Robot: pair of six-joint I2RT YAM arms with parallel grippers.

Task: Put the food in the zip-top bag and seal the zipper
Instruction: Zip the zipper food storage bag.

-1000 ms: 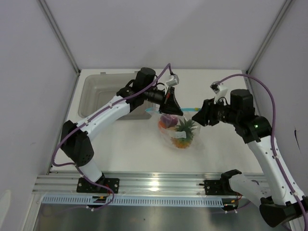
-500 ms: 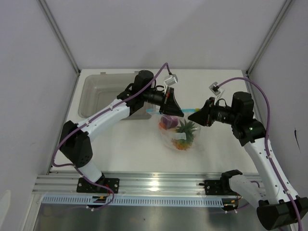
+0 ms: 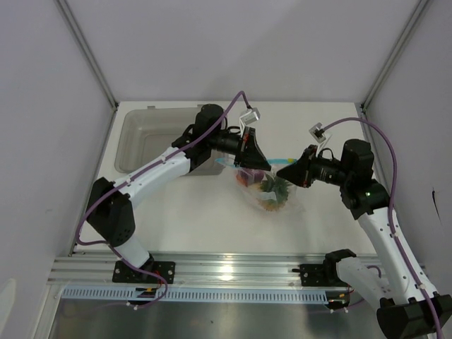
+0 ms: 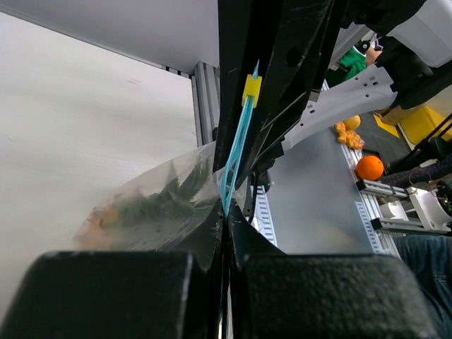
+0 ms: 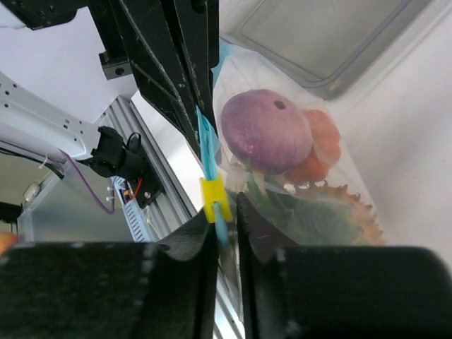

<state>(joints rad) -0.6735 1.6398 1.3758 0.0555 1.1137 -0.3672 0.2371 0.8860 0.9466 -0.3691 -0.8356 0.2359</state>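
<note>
White tabletop (image 3: 198, 220); grey tray (image 3: 148, 138) near zip-top bag (image 3: 274, 199)

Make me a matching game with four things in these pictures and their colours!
Things:
1. onion
2. zipper
3. slider clip
4. tray

Colours:
A. yellow
B. grey
C. purple
D. light blue

Pairs: 1-C, 2-D, 3-A, 4-B
</note>
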